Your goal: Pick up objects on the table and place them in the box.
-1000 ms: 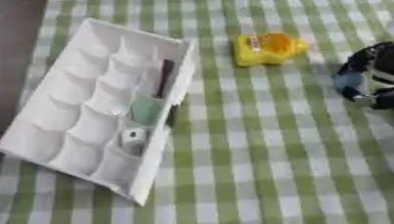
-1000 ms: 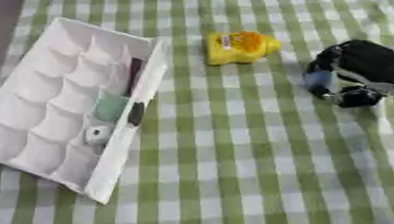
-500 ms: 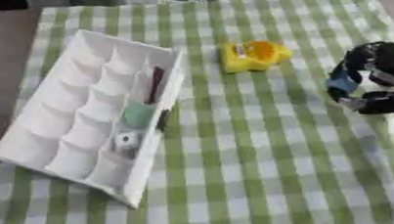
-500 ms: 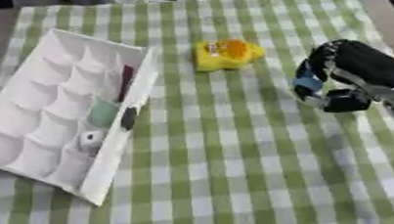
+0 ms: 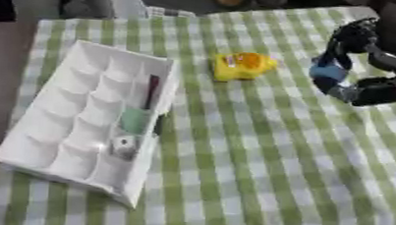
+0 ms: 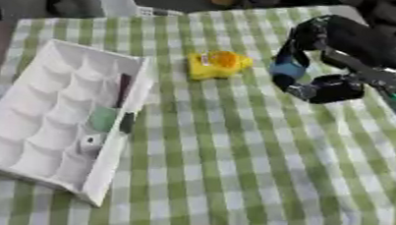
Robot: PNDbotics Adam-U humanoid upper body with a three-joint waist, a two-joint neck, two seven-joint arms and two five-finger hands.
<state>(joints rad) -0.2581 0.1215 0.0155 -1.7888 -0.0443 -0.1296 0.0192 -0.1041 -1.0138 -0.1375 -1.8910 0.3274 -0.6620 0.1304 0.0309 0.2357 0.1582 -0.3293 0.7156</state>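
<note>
Since the earlier frames the right hand (image 6: 321, 68) has been brought further in over the cloth and nearer the yellow toy (image 6: 217, 65), while the whole scene has shifted in the views, so the camera has also moved. The hand is seen above the cloth just to the right of the toy, apart from it, with fingers curled downward; a small blue patch (image 6: 286, 69) is seen among them, but whether something is grasped cannot be told. The toy is laid on the green and white checked cloth (image 5: 258, 177), between the hand and the tray. The white tray (image 5: 54, 120), divided into many hollows, is set askew on the left part of the cloth. Along its right column a dark stick (image 5: 151, 93), a pale green piece (image 5: 134, 120) and a small white thing (image 5: 123, 144) are lodged, one below another. Beyond the far edge of the table a white chair-like shape (image 5: 126, 2) and dark floor are seen. The left hand is shown in neither view.
</note>
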